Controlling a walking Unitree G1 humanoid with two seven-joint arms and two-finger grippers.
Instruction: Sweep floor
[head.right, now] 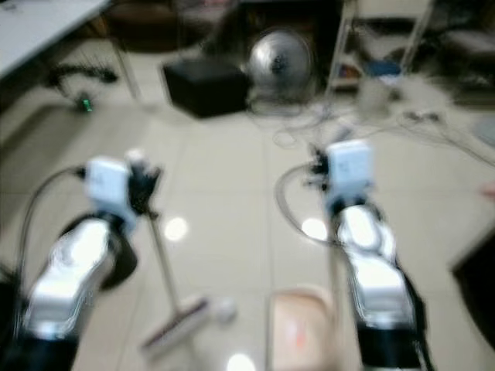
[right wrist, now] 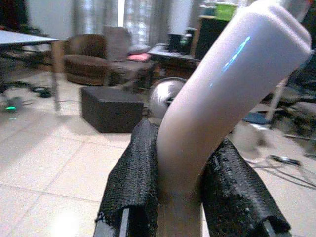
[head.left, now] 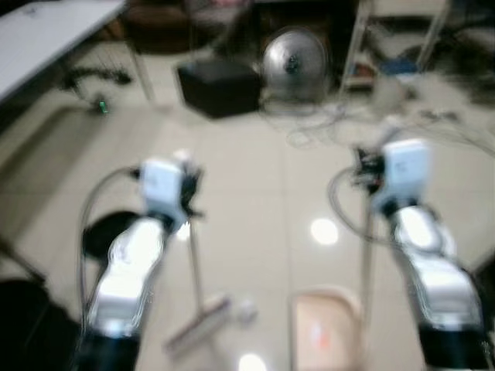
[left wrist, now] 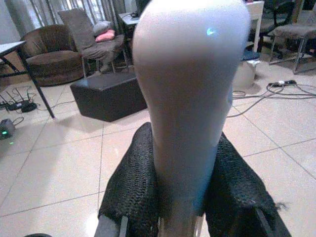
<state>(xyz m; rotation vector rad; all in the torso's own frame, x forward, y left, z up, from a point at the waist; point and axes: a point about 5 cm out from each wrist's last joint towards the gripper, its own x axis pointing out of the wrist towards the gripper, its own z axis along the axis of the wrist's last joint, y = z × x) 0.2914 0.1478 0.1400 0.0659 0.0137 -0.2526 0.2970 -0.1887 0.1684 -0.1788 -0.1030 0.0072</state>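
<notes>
A: Left tool (left wrist: 180, 197): what is gripped?
B: The pale broom handle (left wrist: 190, 98) is clamped between its two black fingers (left wrist: 131, 192), seen close in the left wrist view. In the head views the left tool (head.left: 188, 193) is held up over the tiled floor (head.left: 255, 178), and the thin handle shaft is seen slanting down from it.

A: Broom head?
B: The broom head (head.left: 199, 323) is seen low on the floor, between the two arms, tilted. A small pale lump (head.left: 246, 311) is seen just beside it; what it is cannot be told, blurred.

A: Right tool (right wrist: 180, 197)?
B: Closed on the dustpan handle (right wrist: 222, 98), a pale bent grip pinched between its fingers (right wrist: 136, 182). In the head views the right tool (head.left: 365, 174) is seen raised, and a thin pole runs down to the pinkish dustpan (head.left: 325, 328) resting on the floor, to the right of the broom head.

A: Background?
B: A black box (head.left: 219, 86) and a round fan (head.left: 294, 60) are seen far ahead, with cables (head.left: 325, 124) strewn on the floor nearby. A white table (head.left: 46, 35) is seen at upper left. A brown armchair (left wrist: 52, 52) is visible in the left wrist view. Head views are blurred throughout.
</notes>
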